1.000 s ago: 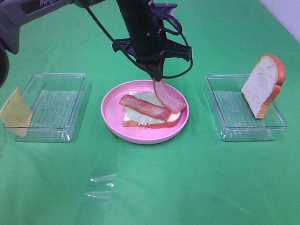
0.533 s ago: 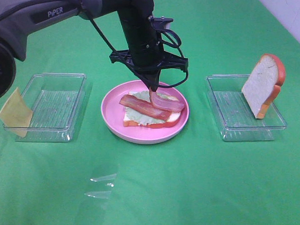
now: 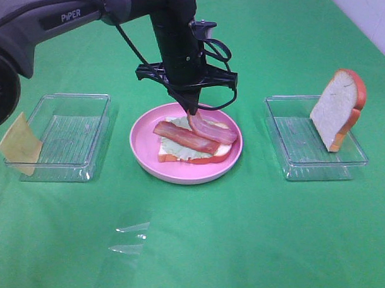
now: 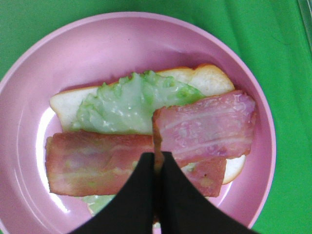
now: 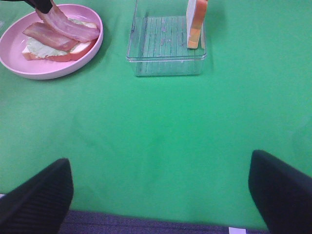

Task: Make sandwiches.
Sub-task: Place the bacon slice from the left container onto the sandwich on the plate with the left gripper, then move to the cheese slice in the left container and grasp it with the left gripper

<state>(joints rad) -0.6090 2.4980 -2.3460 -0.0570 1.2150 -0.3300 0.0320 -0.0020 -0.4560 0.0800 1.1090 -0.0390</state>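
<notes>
The sandwich stack sits in the middle of the exterior frame on the pink plate: a lower bread slice, lettuce over it, and a first bacon strip lying across the lettuce. A second bacon strip lies just behind the first. Its long axis runs from upper left to lower right, roughly parallel to its neighbour. Most of its length rests on the lettuce and bread; only its upper-left end is lifted.

That lifted end is clamped in the left pincer, whose jaws are pressed together on the strip's edge, as the wrist view shows. From the pincer the strip stretches away toward the right of the frame. The next move is likely a release and a straight lift, so the strip does not drag off line.

The cheese slice leans inside the left tray at the left edge. The second bread slice stands propped in the right tray. The right pincer hangs over bare green worktop, jaws wide apart and empty, well away from the plate; the left arm is plainly nearer
</notes>
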